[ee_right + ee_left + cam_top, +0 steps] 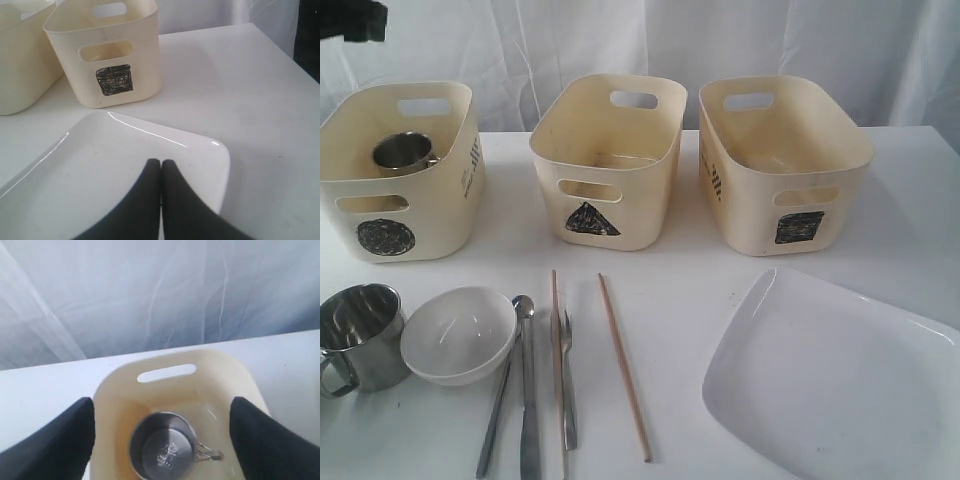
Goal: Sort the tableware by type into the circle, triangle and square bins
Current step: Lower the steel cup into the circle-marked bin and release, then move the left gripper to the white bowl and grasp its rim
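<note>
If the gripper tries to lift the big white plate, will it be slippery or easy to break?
Probably slippery: the plate shows glossy highlights. It looks ceramic, so likely fragile and heavy. Its rim sits low on the table, so gripping the edge may be awkward.

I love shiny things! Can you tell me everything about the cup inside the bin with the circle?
It is a shiny steel mug, round, with a thin wire-like handle on one side. It stands upright and empty on the floor of the cream circle bin, mouth up. The left gripper hangs open above it, touching nothing.
</note>
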You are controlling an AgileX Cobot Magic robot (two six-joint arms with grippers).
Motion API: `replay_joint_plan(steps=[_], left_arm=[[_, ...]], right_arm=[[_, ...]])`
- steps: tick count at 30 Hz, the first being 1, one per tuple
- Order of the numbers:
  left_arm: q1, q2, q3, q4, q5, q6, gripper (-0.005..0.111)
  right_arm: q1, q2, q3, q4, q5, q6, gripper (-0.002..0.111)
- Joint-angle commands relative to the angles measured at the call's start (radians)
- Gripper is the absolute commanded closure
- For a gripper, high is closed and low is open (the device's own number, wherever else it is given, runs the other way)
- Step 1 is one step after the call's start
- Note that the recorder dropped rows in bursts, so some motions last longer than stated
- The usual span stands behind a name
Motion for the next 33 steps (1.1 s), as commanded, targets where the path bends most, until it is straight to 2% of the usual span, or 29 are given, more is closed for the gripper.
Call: replay_joint_plan(steps=[1,5,8,10,14,15,19,23,28,33], left_arm=[[-0.003,-0.15,-0.016,-0.005,0.21,-0.006,0.03],[-0.003,-0.252,-0.016,0.03,0.414,-0.013,0.039],[-0.003,-0.316,-0.014,0.055,0.549,-0.013,0.054],[-0.003,-0.348,-0.014,0.06,0.624,-0.013,0.067],[-0.004,-0.397,-0.006,0.061,0.786,-0.053,0.101],[-0.004,-0.407,0.009,0.061,0.816,-0.058,0.106],[-0.004,-0.422,0.124,0.072,0.816,-0.076,0.107],[-0.004,-0.418,0.314,0.083,0.816,-0.077,0.107],[-0.004,-0.396,0.572,0.032,0.678,-0.067,0.107],[-0.004,-0.389,0.694,0.001,0.598,0.014,0.107]], right_arm=[[0.005,-0.005,-0.003,-0.002,-0.015,0.006,0.108],[0.005,-0.005,-0.003,-0.002,-0.015,0.006,0.108],[0.005,-0.005,-0.003,-0.002,-0.015,0.006,0.108],[0.005,-0.005,-0.003,-0.002,-0.015,0.006,0.108],[0.005,-0.005,-0.003,-0.002,-0.015,0.006,0.108],[0.005,-0.005,-0.003,-0.002,-0.015,0.006,0.108],[0.005,-0.005,-0.003,-0.002,-0.015,0.006,0.108],[0.005,-0.005,-0.003,-0.002,-0.015,0.006,0.108],[0.005,-0.005,-0.003,-0.002,-0.015,0.006,0.108],[0.005,-0.005,-0.003,0.0,-0.015,0.006,0.108]])
